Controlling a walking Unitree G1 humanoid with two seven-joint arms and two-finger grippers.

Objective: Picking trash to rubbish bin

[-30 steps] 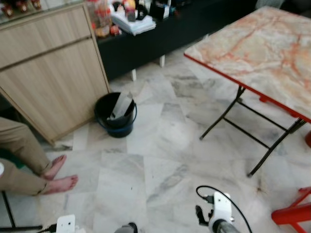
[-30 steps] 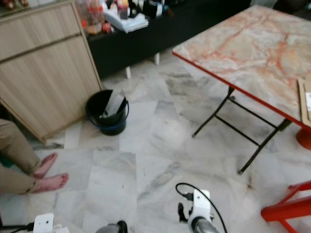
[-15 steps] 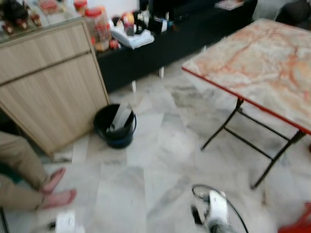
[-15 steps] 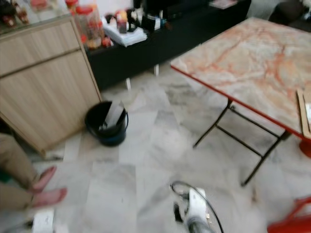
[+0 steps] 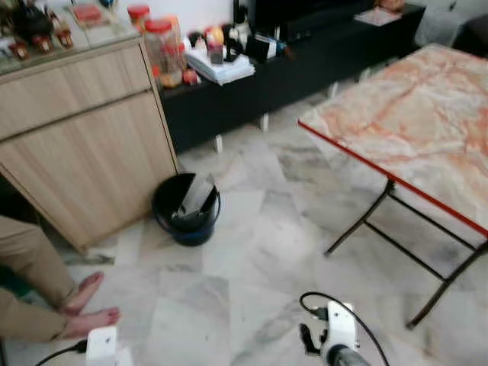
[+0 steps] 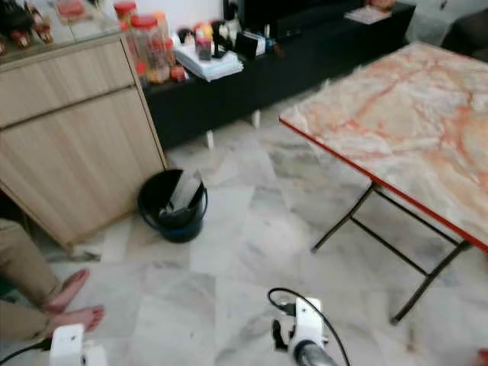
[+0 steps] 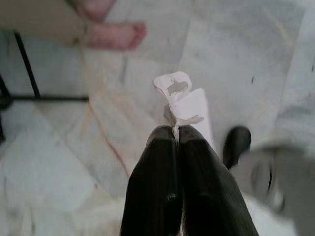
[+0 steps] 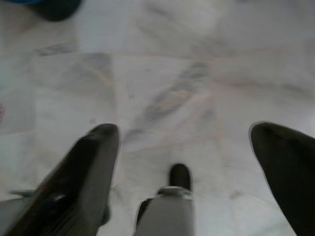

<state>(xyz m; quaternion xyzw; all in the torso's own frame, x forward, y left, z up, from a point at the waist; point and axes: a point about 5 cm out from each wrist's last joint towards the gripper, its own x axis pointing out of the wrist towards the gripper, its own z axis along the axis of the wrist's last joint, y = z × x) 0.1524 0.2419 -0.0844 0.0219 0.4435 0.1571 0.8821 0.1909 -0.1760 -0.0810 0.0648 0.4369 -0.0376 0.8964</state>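
A black rubbish bin point(image 5: 186, 208) with a grey sheet sticking out stands on the marble floor beside the wooden cabinet. In the left wrist view my left gripper point(image 7: 177, 132) is shut on a crumpled white piece of paper trash point(image 7: 181, 102), held above the floor. My right gripper point(image 8: 184, 142) stands open over bare tiles with nothing between its fingers. The two wrists point(image 5: 339, 339) show at the lower edge of the eye views, well short of the bin.
A wooden cabinet point(image 5: 84, 130) is at the left, a low black shelf with jars and papers point(image 5: 229, 65) behind. A marble-topped folding table point(image 5: 419, 122) with black legs is at the right. A seated person's bare feet point(image 5: 88, 305) rest at the left.
The camera has shifted and tilted up: the bin and table sit a little further right and lower in the picture. The red stool at the lower right has left view.
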